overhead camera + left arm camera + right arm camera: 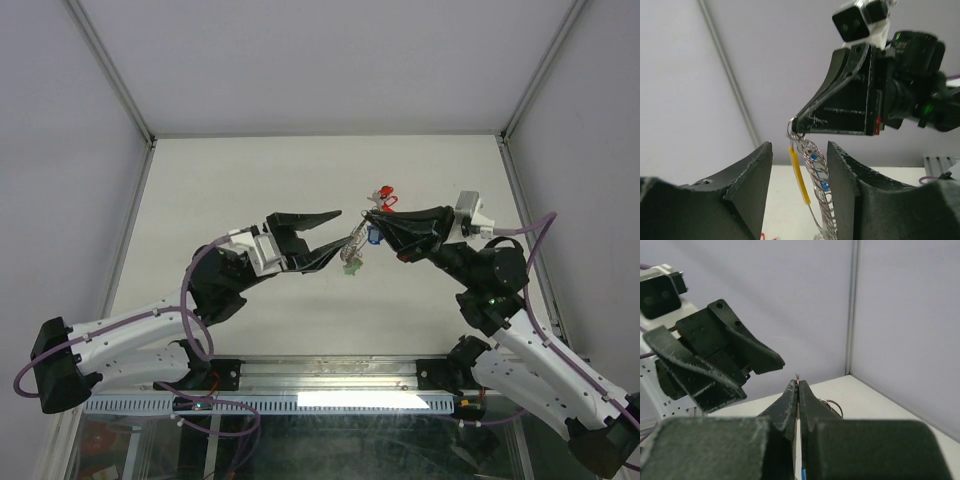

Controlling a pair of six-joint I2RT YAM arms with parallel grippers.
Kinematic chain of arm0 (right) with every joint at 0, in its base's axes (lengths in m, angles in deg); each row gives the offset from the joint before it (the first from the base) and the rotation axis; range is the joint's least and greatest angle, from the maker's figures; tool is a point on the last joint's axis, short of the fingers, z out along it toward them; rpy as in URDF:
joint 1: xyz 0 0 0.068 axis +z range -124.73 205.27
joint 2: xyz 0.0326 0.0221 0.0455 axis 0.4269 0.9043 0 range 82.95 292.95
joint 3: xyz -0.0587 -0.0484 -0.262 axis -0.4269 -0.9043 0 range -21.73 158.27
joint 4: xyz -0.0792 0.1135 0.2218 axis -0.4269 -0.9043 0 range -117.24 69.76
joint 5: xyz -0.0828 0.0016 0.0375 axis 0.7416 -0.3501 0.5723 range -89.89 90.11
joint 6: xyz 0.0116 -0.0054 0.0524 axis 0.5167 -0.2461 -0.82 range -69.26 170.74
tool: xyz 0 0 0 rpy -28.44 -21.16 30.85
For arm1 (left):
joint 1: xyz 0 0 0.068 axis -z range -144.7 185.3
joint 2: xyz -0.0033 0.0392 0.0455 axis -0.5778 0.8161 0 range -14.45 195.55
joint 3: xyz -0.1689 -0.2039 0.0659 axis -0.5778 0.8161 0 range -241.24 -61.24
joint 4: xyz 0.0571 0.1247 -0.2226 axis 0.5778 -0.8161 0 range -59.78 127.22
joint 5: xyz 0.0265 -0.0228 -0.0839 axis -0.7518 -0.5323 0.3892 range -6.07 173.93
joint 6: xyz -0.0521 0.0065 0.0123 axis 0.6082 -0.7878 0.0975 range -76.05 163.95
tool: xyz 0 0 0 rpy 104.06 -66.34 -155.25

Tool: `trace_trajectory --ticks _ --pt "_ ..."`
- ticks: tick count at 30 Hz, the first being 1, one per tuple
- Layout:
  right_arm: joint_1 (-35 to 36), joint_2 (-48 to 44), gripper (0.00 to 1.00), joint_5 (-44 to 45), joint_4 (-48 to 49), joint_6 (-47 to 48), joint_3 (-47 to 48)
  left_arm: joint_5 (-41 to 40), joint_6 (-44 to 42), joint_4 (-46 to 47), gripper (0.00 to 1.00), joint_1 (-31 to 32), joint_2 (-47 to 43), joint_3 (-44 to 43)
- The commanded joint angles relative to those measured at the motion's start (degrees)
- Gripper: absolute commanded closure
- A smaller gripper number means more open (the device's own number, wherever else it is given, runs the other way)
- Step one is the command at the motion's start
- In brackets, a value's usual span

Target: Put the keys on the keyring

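The keyring (822, 192), a yellow arc (800, 175) joined to a silvery coil, hangs in mid-air over the table. My right gripper (366, 215) is shut on its top end, pinching a thin edge at the tip (797, 385). A blue key tag hangs beside the coil, and a green tag (351, 269) dangles at its bottom. My left gripper (800, 150) is open, one finger on each side of the hanging keyring, and the coil lies against its right finger (842, 172). A red-tagged key (383, 193) lies on the table behind the right gripper.
White table (250, 180) enclosed by grey walls and metal corner posts (525, 100). The two arms meet nose to nose over the middle of the table. The left gripper's fingers (735, 357) fill the left of the right wrist view.
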Motion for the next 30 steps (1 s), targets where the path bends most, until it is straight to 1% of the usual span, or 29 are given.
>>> trace_trajectory --ticks 1,4,7,9,14,17,24,30 --pt "-0.06 -1.54 1.0 -9.14 17.02 0.61 -1.17 8.09 4.19 3.14 0.56 0.3 -2.76 -2.66" --pt "-0.01 -1.41 1.0 -13.03 20.39 -0.21 -1.48 8.43 4.78 2.5 0.63 0.3 -3.89 -2.57" --pt "-0.02 -0.99 1.0 -15.05 24.1 -2.96 -1.43 8.46 5.32 2.46 0.67 0.3 -4.48 -2.34" --pt "-0.02 -0.41 1.0 -15.9 24.9 -4.28 -0.88 8.76 5.67 2.52 0.68 0.3 -4.52 -2.54" --pt "0.0 1.47 1.0 -19.55 28.34 -5.22 -0.66 9.02 6.34 2.33 0.7 0.3 -4.14 -4.08" --pt "0.0 2.75 1.0 -20.63 30.08 -5.67 -0.44 10.6 6.75 2.47 0.7 0.3 -3.72 -4.97" --pt "0.04 5.07 1.0 -21.95 33.13 -6.84 0.34 20.12 6.07 3.95 0.72 0.3 -2.41 -5.08" --pt "-0.01 5.29 1.0 -22.99 33.48 -6.7 0.46 19.73 5.62 3.98 0.72 0.32 -1.3 -4.81"
